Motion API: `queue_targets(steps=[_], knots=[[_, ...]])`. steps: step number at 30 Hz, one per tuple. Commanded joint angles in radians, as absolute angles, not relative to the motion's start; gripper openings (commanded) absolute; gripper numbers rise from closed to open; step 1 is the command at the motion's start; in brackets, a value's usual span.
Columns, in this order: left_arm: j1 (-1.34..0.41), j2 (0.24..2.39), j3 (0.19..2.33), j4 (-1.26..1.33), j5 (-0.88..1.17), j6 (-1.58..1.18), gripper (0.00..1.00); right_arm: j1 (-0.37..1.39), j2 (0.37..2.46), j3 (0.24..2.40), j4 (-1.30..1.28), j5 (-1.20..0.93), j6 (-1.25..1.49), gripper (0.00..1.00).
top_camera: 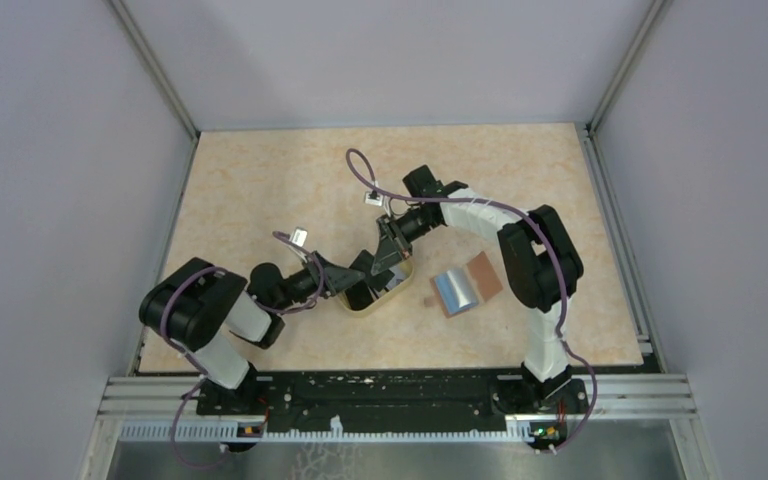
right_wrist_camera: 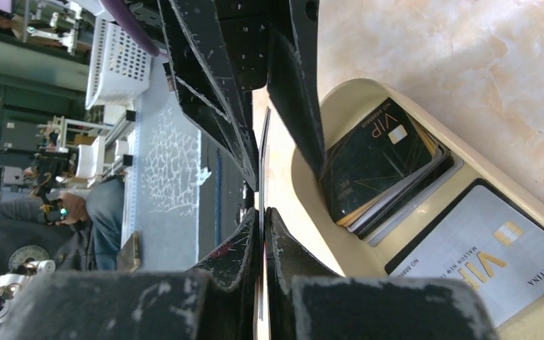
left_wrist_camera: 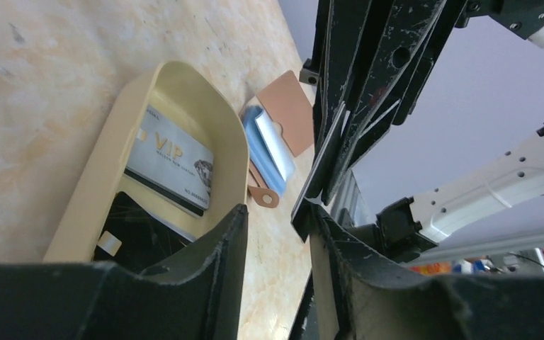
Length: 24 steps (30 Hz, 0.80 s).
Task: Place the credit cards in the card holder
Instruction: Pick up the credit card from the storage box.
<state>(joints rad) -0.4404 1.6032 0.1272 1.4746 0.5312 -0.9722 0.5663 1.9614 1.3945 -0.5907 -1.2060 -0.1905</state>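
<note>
The surface (top_camera: pixel 260 180) is beige with pale marbled veining. The dish (left_wrist_camera: pixel 92 177) is plain cream. Some of the credit cards (right_wrist_camera: pixel 375 156) are black with gold VIP lettering, others silver-white with gold lettering. The card holder (top_camera: pixel 468 283) is reddish-brown outside and light blue inside.

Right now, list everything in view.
credit cards: several, black and silver-white with gold lettering, in the dish; one more edge-on in the right pincer
dish: one, cream, table centre
card holder: one, reddish-brown outside, light blue inside, lying open right of the dish
table: one, beige marbled
left pincer: one, black, jaws apart, at the dish
right pincer: one, black, shut on a card above the dish
</note>
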Motion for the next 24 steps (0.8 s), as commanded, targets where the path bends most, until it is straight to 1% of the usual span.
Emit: queue_targets(steps=[1, 4, 10, 19, 20, 21, 22, 24], knots=[[-0.425, 1.731, 0.183, 1.793, 0.676, -1.055, 0.41, 0.564, 1.955, 1.404, -0.597, -1.256, -0.228, 0.00], [-0.423, 1.768, 0.213, 1.793, 0.718, -1.058, 0.39, 0.564, 1.964, 1.411, -0.617, -1.256, -0.243, 0.00], [-0.412, 1.725, 0.222, 1.793, 0.739, -1.034, 0.41, 0.565, 1.982, 1.420, -0.639, -1.252, -0.261, 0.00], [-0.387, 1.716, 0.234, 1.792, 0.753, -1.043, 0.39, 0.566, 1.987, 1.420, -0.653, -1.256, -0.273, 0.00], [-0.386, 1.714, 0.241, 1.793, 0.757, -1.044, 0.38, 0.567, 1.990, 1.420, -0.655, -1.256, -0.273, 0.00], [-0.385, 1.712, 0.245, 1.792, 0.761, -1.045, 0.35, 0.570, 1.993, 1.422, -0.657, -1.256, -0.275, 0.00], [-0.383, 1.712, 0.251, 1.793, 0.769, -1.045, 0.29, 0.572, 1.998, 1.424, -0.665, -1.254, -0.284, 0.01], [-0.377, 1.717, 0.262, 1.793, 0.783, -1.048, 0.11, 0.579, 2.005, 1.431, -0.679, -1.253, -0.295, 0.01]])
